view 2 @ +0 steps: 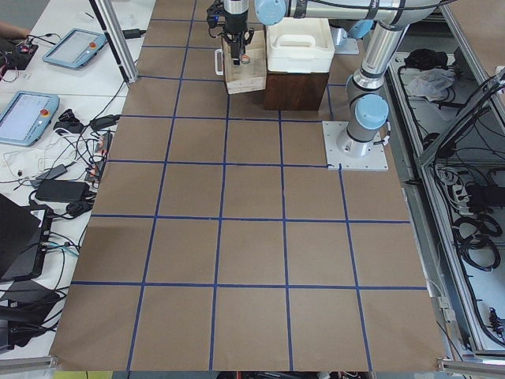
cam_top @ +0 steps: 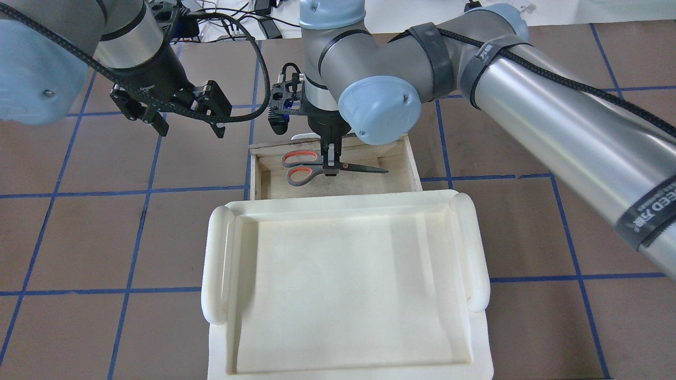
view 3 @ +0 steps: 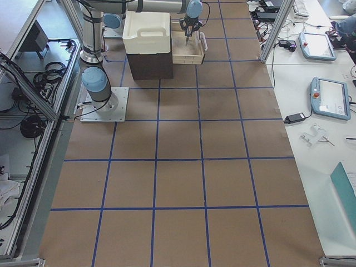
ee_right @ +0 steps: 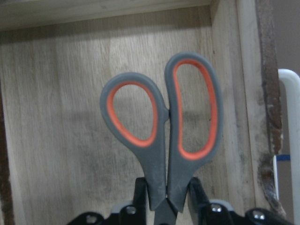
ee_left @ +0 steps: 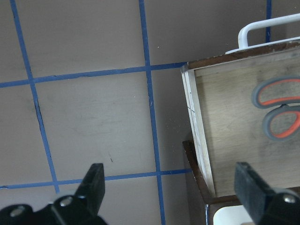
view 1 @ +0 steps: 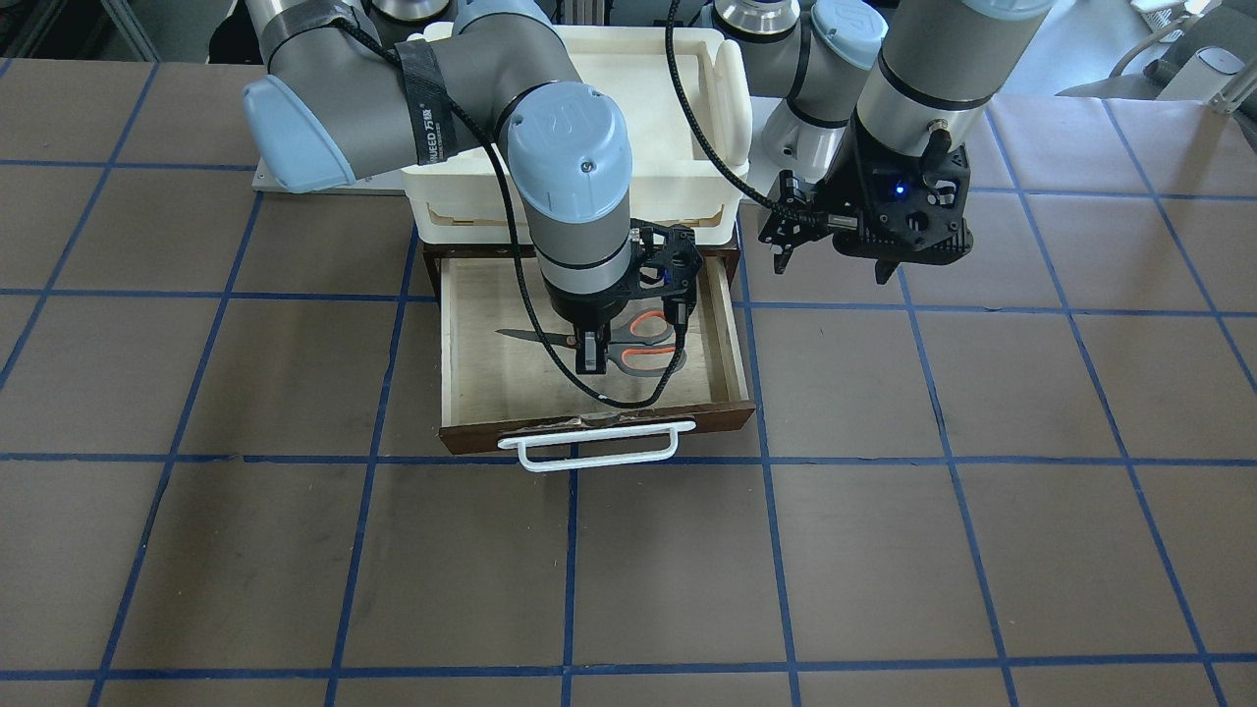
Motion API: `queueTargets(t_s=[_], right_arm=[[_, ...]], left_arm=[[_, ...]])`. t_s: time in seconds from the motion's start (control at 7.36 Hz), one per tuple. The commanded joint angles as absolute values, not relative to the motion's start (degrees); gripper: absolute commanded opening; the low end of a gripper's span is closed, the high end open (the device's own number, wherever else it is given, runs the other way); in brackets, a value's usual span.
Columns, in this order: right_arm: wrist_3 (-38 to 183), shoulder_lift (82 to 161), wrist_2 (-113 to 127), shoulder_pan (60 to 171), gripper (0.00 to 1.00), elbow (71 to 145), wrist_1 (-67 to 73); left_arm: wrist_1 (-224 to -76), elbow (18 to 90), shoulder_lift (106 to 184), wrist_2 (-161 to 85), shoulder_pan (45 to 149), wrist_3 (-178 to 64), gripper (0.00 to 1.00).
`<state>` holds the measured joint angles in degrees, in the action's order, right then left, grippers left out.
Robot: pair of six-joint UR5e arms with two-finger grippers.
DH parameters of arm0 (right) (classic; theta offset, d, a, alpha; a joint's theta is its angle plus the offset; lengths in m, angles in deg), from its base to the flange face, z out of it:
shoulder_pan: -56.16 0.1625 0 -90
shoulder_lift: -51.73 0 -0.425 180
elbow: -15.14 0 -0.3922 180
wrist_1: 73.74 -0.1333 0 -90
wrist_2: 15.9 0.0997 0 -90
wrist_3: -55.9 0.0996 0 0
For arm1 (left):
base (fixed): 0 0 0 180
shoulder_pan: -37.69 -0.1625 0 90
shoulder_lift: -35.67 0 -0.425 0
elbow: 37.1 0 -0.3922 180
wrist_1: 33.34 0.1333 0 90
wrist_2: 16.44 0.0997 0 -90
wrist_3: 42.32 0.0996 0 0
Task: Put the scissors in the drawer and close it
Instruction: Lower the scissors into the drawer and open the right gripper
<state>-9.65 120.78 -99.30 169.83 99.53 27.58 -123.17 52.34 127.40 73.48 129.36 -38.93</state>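
Note:
The scissors (view 1: 638,346), grey handles lined orange-red, are low inside the open drawer (view 1: 729,339), blades pointing to the robot's right. My right gripper (view 1: 589,358) points straight down and is shut on the scissors near their pivot; the right wrist view shows the fingers (ee_right: 140,194) against both sides of the scissors (ee_right: 164,131). I cannot tell whether the scissors rest on the drawer floor. The drawer's white bar handle (view 1: 589,450) faces away from me. My left gripper (cam_top: 190,129) is open and empty, hovering over the table beside the drawer's left side.
A cream-white plastic tray (cam_top: 216,253) sits on top of the dark brown cabinet (view 2: 296,87) that the drawer slides out of. The table is brown with a blue taped grid. Tablets and cables lie on side benches beyond the table's edge.

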Motion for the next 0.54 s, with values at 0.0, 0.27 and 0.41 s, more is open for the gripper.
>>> queueTargets(t_s=[0.0, 0.27, 0.41], right_arm=[[-9.40, 120.90, -99.13, 169.89, 0.42, 100.56, 29.00], [-9.31, 120.90, -99.22, 169.89, 0.65, 100.57, 28.91], [-9.31, 120.90, -99.30, 169.89, 0.93, 100.57, 28.82]], left_arm=[[-123.25, 52.37, 127.51, 73.47, 129.44, -39.07, 1.00], [-122.99, 52.37, 127.87, 73.47, 129.44, -39.16, 1.00], [-122.90, 52.37, 127.95, 73.47, 129.44, -39.25, 1.00]])
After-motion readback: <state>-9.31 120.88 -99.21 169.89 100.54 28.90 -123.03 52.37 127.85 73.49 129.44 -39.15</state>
